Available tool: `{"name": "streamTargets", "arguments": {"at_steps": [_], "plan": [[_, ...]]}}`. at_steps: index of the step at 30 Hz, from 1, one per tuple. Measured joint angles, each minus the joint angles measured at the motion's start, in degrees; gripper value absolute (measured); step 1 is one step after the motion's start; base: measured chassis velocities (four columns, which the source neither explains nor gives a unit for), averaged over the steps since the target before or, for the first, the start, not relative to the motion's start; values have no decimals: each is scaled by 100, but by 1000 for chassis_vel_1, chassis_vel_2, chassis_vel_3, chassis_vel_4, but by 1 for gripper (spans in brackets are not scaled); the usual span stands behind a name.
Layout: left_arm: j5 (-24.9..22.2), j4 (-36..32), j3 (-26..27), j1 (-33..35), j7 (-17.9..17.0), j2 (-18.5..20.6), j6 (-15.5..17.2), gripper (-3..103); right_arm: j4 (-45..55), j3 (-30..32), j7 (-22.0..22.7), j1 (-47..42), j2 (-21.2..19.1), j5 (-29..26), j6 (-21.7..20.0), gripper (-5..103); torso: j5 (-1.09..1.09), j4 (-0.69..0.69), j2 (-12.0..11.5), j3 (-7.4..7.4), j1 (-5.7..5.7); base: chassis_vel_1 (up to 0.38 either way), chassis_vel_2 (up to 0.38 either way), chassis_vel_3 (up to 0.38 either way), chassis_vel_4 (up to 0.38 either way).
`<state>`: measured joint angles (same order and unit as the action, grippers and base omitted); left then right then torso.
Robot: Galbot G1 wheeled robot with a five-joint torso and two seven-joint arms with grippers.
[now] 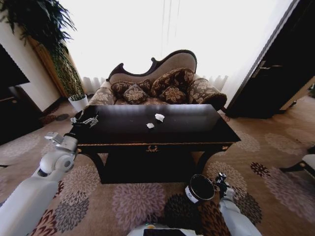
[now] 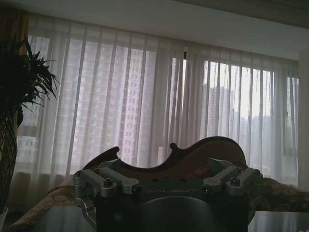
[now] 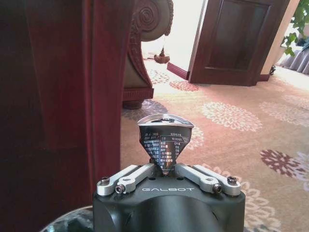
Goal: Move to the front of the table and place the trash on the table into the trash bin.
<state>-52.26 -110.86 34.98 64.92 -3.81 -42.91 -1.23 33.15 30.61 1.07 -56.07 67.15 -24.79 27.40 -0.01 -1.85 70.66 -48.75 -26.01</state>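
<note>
The dark glossy table stands straight ahead. Two small crumpled white scraps of trash lie near its middle. My left gripper hovers open over the table's left end, well to the left of the scraps; in the left wrist view its links are spread wide with nothing between them. Low on the right, in front of the table, my right gripper is shut on a dark printed wrapper beside the small black trash bin with its white label. The right wrist view shows the fingers closed on the wrapper.
A patterned sofa with cushions stands behind the table, under bright curtained windows. A white plant pot sits at the back left. A carved table leg is close beside my right gripper. Flowered carpet lies open to the right.
</note>
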Motion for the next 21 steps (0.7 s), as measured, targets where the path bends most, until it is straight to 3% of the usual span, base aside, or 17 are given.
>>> {"name": "streamTargets", "arguments": {"at_steps": [6, 8, 11, 15, 17, 21], "plan": [[0, 0, 0, 0, 0, 0, 0, 100, 165, 4, -65, -157, 109, -4, -8, -1, -1, -2, 0, 0, 0, 0, 0, 0, 0], [0, 0, 0, 0, 0, 0, 0, 100, 330, 5, -98, -269, 190, -23, -35, 9, 0, -1, 0, 0, 0, 0, 0, 0, 0], [0, 0, 0, 0, 0, 0, 0, 100, 483, 5, -123, -381, 284, -34, -59, 15, 0, -1, 0, 0, 0, 0, 0, 0, 0], [0, 0, 0, 0, 0, 0, 0, 100, 612, 5, -144, -467, 385, 6, -64, 37, -1, -1, 0, 0, 0, 0, 0, 0, 0], [0, 0, 0, 0, 0, 0, 0, 100, 637, 5, -144, -480, 398, 12, -68, 37, 0, -1, 0, 0, 0, 0, 0, 0, 0], [0, 0, 0, 0, 0, 0, 0, 100, 691, 15, -145, -516, 415, 33, -83, 53, -1, -1, 0, 0, 0, 0, 0, 0, 0]]}}
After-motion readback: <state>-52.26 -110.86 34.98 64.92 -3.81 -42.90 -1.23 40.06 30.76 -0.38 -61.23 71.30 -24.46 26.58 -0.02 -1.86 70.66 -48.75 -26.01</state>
